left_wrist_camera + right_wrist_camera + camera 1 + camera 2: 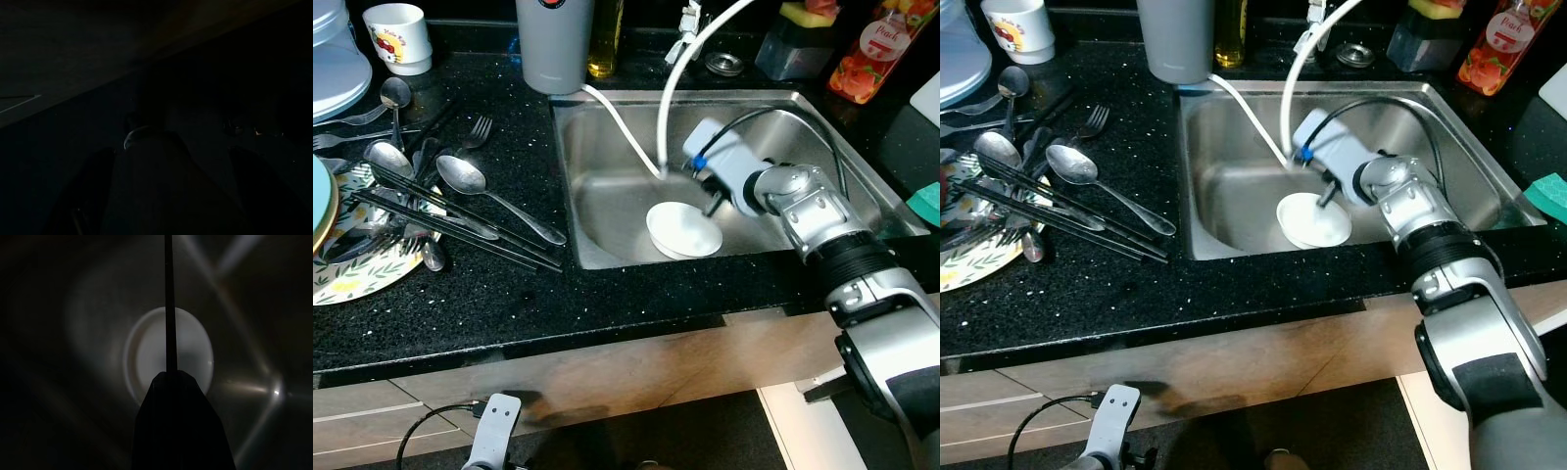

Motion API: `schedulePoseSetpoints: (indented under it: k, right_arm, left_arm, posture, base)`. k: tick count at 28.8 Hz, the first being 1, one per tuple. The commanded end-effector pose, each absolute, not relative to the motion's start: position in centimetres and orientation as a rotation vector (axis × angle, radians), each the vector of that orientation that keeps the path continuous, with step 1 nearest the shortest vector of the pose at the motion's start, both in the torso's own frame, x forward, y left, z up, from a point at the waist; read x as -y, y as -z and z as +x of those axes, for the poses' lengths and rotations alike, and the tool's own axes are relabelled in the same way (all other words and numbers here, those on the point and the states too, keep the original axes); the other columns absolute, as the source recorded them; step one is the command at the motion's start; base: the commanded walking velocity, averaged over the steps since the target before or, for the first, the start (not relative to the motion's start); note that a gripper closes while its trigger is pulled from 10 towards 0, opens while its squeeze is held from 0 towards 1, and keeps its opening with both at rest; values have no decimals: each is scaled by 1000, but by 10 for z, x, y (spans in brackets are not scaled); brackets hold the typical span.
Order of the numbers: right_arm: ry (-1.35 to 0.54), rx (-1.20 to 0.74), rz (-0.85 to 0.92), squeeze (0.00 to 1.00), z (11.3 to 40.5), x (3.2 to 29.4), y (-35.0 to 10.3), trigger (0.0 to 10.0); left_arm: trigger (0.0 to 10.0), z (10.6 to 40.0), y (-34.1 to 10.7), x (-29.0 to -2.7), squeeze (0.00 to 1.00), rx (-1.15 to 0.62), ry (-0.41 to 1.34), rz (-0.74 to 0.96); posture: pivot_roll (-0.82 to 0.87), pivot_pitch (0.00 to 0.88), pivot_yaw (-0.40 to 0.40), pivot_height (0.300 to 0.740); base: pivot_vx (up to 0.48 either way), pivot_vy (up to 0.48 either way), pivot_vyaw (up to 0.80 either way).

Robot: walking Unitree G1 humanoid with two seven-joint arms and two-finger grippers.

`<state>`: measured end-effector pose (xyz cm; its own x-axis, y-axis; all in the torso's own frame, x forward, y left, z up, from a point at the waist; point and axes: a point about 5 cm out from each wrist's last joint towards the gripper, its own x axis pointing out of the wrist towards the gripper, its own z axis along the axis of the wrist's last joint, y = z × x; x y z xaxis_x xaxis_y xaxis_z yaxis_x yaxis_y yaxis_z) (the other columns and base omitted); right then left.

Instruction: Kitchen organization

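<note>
You see a black tabletop (509,294) flecked with white specks, and a steel-grey sink (607,196) set in it. In the sink lies a white bowl (683,231); two white hoses (622,127) curve down into the basin. The cutlery (460,181) is silver, the chopsticks (450,220) black. The plate (352,269) is cream with green and yellow leaf prints. The mug (399,37) is white with a red picture, the tumbler (555,44) grey, the bottle (871,49) orange-red, the cloth (925,203) teal.

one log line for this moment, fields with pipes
right gripper in sink, at far rim of white bowl | fingers: cannot tell | left gripper idle below counter | cutlery left of sink
</note>
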<state>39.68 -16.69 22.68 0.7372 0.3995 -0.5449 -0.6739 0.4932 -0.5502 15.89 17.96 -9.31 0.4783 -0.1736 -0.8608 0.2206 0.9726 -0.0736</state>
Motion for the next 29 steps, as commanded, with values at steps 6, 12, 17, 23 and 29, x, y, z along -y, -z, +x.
schedulePoseSetpoints:
  k: [6,12,17,23,29]
  right_arm:
    - [-677,-408,-965,0,397,179,-225,10000]
    - [-702,-431,-943,659,397,173,-221,10000]
    - [-720,-434,-922,1000,396,173,-218,10000]
    - [-753,-281,-612,0,395,171,-236,10000]
    - [-831,-13,-118,0,388,158,-259,10000]
  left_arm:
    - [10000,116,110,-173,0,-1205,272,19]
    - [10000,117,109,-171,0,-1198,276,15]
    - [10000,119,109,-170,0,-1195,280,19]
    - [10000,123,108,-170,0,-1186,278,21]
    - [10000,127,106,-171,0,-1179,278,26]
  posture:
    - [77,171,-105,740]
    - [80,161,-103,740]
    - [78,152,-101,740]
    - [74,135,-98,740]
    - [74,119,-92,740]
  base:
    - [0,0,0]
    - [0,0,0]
    - [0,0,0]
    - [0,0,0]
    - [0,0,0]
